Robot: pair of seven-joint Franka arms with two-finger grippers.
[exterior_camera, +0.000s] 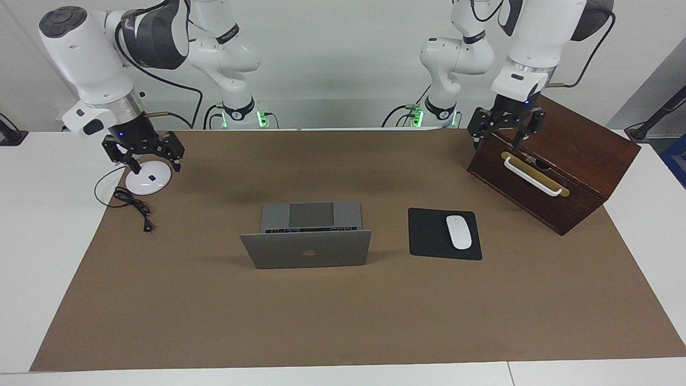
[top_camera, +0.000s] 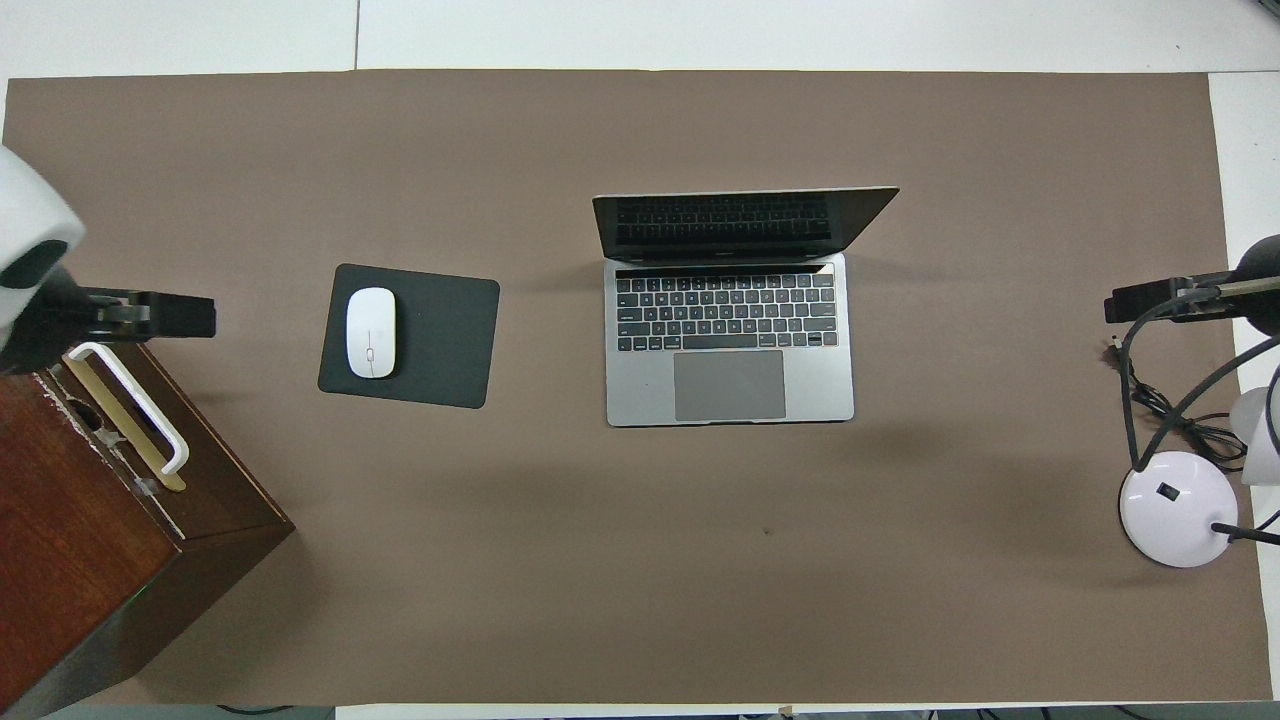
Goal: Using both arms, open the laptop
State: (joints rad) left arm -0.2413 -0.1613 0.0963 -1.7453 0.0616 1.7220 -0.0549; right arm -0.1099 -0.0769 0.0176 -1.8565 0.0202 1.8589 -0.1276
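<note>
The silver-grey laptop stands open in the middle of the brown mat, its lid upright with the apple logo facing away from the robots. Its dark keyboard and grey trackpad face the robots. My left gripper is up in the air over the wooden box, open and empty; it also shows in the overhead view. My right gripper hangs open and empty beyond a white round lamp base and shows in the overhead view. Both grippers are well apart from the laptop.
A black mouse pad with a white mouse lies beside the laptop toward the left arm's end. The dark wooden box has a white handle. A black cable trails from the lamp base.
</note>
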